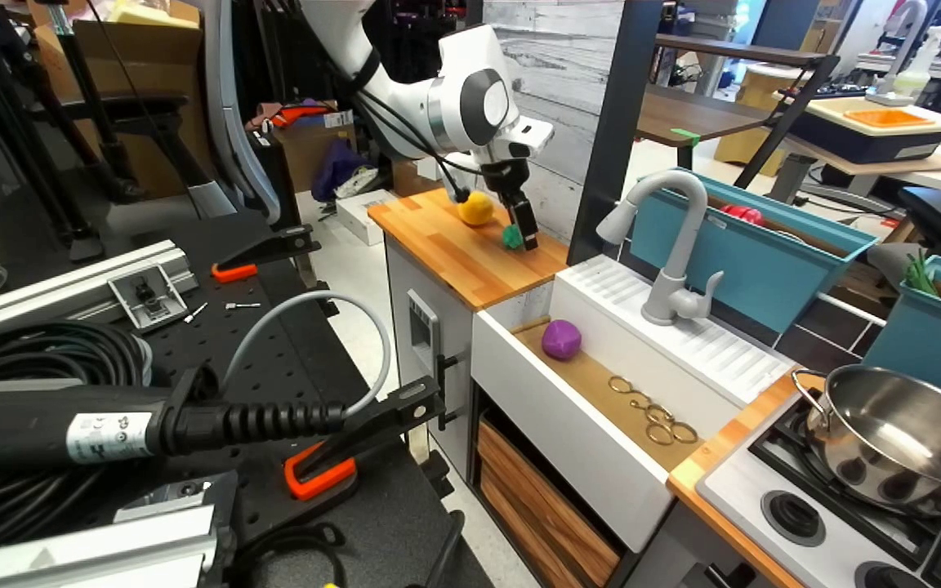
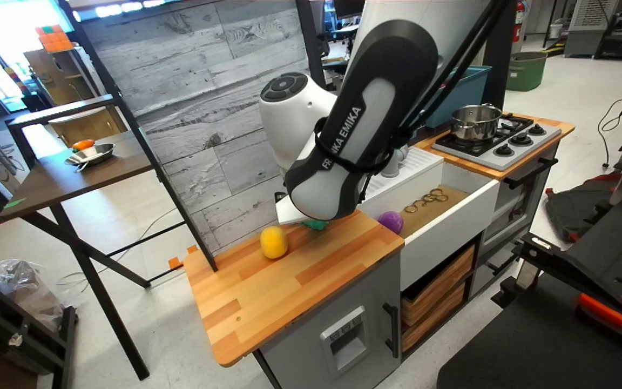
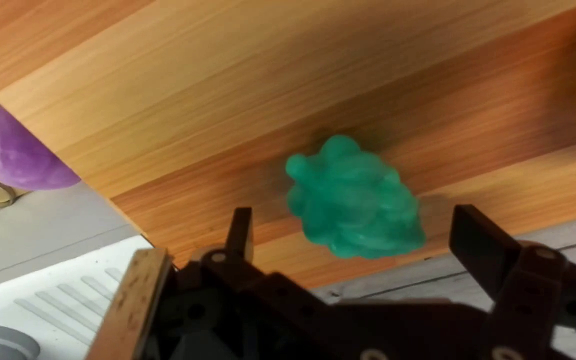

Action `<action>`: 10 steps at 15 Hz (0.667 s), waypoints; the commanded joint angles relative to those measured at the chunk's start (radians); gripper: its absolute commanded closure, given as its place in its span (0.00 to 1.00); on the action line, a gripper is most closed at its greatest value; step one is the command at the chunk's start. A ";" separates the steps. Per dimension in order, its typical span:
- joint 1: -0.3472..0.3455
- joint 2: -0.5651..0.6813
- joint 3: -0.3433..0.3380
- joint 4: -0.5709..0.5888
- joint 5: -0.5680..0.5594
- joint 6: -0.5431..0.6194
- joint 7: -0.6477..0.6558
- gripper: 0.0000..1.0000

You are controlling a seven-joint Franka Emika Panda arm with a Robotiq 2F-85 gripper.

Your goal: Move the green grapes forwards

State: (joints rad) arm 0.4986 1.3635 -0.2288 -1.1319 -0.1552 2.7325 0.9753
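The green grapes (image 3: 355,200), a lumpy teal-green cluster, lie on the wooden countertop (image 3: 208,85). In the wrist view they sit between and slightly beyond my fingertips, with a gap to each finger. My gripper (image 3: 350,215) is open and empty. In an exterior view, my gripper (image 1: 526,233) points down beside the green grapes (image 1: 512,237) near the wall side of the counter. In an exterior view, the green grapes (image 2: 316,224) are partly hidden under the arm, and the gripper's fingers are hidden behind it.
A yellow-orange round fruit (image 2: 274,242) stands on the same countertop near the grapes. The grey plank wall (image 2: 197,108) borders the counter's back. The sink (image 1: 568,425), holding a purple piece (image 1: 561,340) and gold rings (image 1: 660,425), adjoins it, with a grey faucet (image 1: 671,261).
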 commanded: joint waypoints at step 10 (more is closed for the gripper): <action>-0.031 0.074 0.037 0.186 0.032 -0.139 -0.015 0.80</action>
State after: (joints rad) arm 0.4930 1.4229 -0.2146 -0.9940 -0.1417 2.6280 0.9753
